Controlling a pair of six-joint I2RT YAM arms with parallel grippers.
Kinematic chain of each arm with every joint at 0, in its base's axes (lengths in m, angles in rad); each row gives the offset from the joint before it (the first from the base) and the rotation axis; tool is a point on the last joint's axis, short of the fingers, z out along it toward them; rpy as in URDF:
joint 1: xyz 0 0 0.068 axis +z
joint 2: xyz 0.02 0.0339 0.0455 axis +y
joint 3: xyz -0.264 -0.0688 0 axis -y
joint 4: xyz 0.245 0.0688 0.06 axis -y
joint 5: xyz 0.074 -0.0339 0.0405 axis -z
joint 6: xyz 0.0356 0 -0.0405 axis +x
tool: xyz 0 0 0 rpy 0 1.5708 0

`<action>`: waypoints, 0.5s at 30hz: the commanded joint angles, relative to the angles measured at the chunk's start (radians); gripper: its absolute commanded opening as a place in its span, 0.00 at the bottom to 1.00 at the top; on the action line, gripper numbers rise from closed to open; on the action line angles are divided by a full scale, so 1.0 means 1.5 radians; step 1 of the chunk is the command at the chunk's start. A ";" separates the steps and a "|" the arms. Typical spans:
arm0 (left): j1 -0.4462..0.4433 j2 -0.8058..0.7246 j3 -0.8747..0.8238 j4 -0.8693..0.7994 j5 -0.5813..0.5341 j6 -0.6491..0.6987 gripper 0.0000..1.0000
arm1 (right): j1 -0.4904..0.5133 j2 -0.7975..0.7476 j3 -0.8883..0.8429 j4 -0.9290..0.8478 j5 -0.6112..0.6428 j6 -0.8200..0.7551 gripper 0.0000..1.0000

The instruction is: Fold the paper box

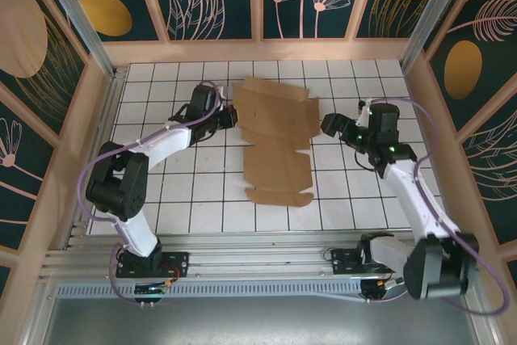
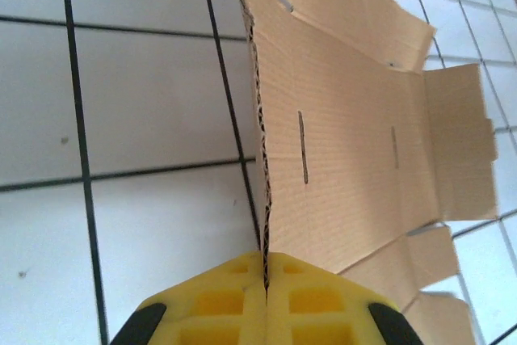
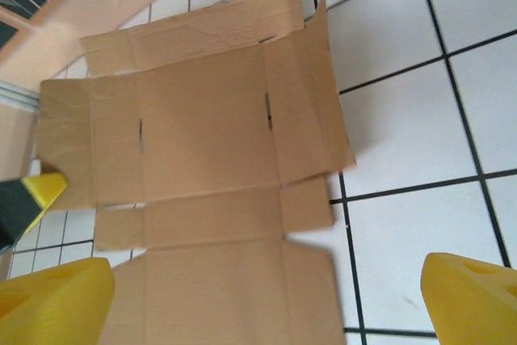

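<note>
The paper box (image 1: 277, 139) is an unfolded brown cardboard sheet with flaps, creases and slots, lying in the middle of the white tiled table. My left gripper (image 1: 232, 116) is at its left edge and is shut on that edge; the left wrist view shows the corrugated edge of the paper box (image 2: 355, 135) pinched between the yellow fingers (image 2: 226, 296). My right gripper (image 1: 329, 125) hovers at the sheet's right side, open, with its yellow fingertips (image 3: 56, 300) wide apart above the paper box (image 3: 202, 135) and nothing between them.
Wooden walls (image 1: 258, 50) with dark patterned panels enclose the tiled table (image 1: 202, 191) at the back and sides. A metal rail (image 1: 258, 264) carrying both arm bases runs along the near edge. White tiles lie bare to the left and right of the sheet.
</note>
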 commanded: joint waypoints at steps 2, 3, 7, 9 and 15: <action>-0.005 -0.044 -0.106 0.168 0.043 0.116 0.00 | -0.015 0.157 0.070 0.111 -0.090 -0.112 0.98; -0.005 -0.051 -0.128 0.206 0.044 0.136 0.00 | -0.016 0.201 0.096 0.113 -0.092 -0.137 0.98; -0.004 -0.054 -0.162 0.277 0.004 0.174 0.00 | -0.020 0.346 0.204 0.080 -0.088 -0.196 0.98; -0.002 -0.044 -0.160 0.293 0.011 0.175 0.00 | -0.020 0.394 0.232 0.073 -0.104 -0.189 0.95; -0.001 -0.026 -0.168 0.367 0.022 0.163 0.00 | -0.006 0.407 0.167 0.146 -0.134 -0.169 0.81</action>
